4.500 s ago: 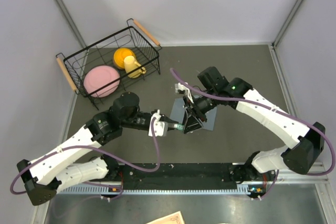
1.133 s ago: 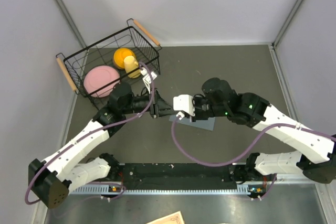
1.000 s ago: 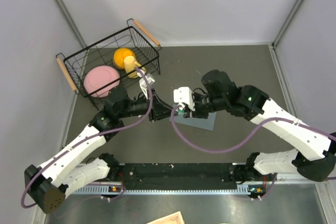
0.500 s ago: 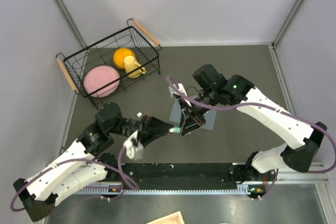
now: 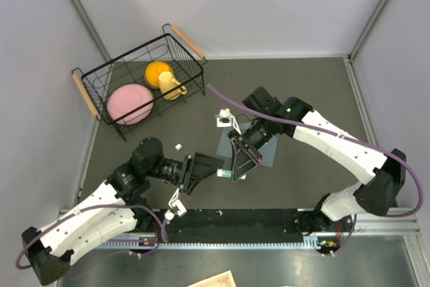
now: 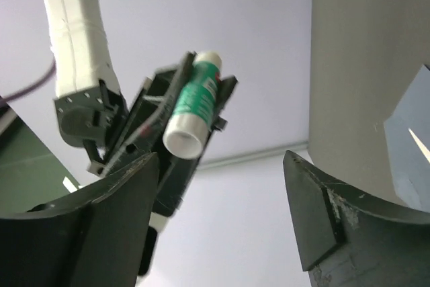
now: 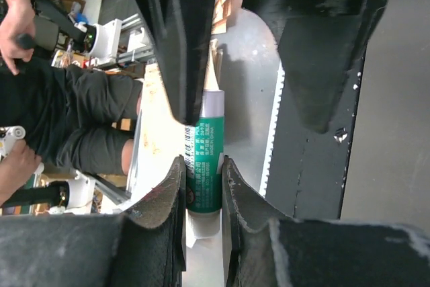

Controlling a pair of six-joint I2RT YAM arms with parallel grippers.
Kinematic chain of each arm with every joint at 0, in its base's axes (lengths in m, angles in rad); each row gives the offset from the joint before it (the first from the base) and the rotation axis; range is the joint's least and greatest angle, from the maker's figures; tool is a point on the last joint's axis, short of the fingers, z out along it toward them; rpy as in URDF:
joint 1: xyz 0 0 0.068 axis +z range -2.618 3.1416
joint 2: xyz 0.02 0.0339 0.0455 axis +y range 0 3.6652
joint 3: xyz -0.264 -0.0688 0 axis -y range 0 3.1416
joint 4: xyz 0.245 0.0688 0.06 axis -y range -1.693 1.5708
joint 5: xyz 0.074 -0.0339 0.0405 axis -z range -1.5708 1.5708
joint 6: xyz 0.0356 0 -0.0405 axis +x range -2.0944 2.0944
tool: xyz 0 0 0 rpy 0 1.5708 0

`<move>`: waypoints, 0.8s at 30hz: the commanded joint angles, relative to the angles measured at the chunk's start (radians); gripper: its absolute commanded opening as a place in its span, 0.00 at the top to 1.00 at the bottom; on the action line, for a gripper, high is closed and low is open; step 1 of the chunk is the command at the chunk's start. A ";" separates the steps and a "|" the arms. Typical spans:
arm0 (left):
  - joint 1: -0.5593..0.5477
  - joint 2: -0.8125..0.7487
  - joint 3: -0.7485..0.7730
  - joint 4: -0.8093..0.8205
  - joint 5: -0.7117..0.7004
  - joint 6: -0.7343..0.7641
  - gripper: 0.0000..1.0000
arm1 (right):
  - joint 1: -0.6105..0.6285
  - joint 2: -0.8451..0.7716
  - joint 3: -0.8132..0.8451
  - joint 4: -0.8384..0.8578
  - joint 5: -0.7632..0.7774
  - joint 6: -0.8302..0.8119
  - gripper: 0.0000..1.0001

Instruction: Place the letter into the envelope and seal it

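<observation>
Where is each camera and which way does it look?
Top: above, behind the bases, looking down at the table and envelope; left arm and right arm show.
Left wrist: faces the glue stick in the right jaws; open left jaws show.
Right wrist: faces the room beyond the table; right jaws clamp the stick.
Shared: all show the glue stick.

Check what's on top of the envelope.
Nothing visibly lies on the envelope. The right tool, shut on the glue stick, is above it, hiding its middle; its inside is unseen.
</observation>
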 commanded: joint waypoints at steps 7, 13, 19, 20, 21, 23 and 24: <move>0.009 -0.038 0.274 -0.156 -0.389 -1.077 0.25 | -0.074 -0.146 0.172 0.042 0.231 -0.165 1.00; 0.092 0.083 0.452 -0.201 -0.380 -1.826 0.25 | -0.065 -0.218 0.181 0.126 0.440 -0.256 1.00; 0.301 0.261 0.396 0.147 0.003 -2.849 0.33 | 0.052 -0.251 0.127 0.158 0.757 -0.483 1.00; 0.296 0.265 0.394 0.146 -0.033 -2.869 0.33 | 0.064 -0.255 0.120 0.168 0.784 -0.498 1.00; 0.293 0.263 0.388 0.143 -0.057 -2.854 0.32 | 0.075 -0.257 0.110 0.186 0.813 -0.506 1.00; 0.295 0.272 0.371 0.173 -0.092 -2.871 0.33 | 0.101 -0.254 0.098 0.192 0.880 -0.517 1.00; 0.293 0.280 0.354 0.183 -0.091 -2.891 0.34 | 0.108 -0.251 0.095 0.197 0.903 -0.515 1.00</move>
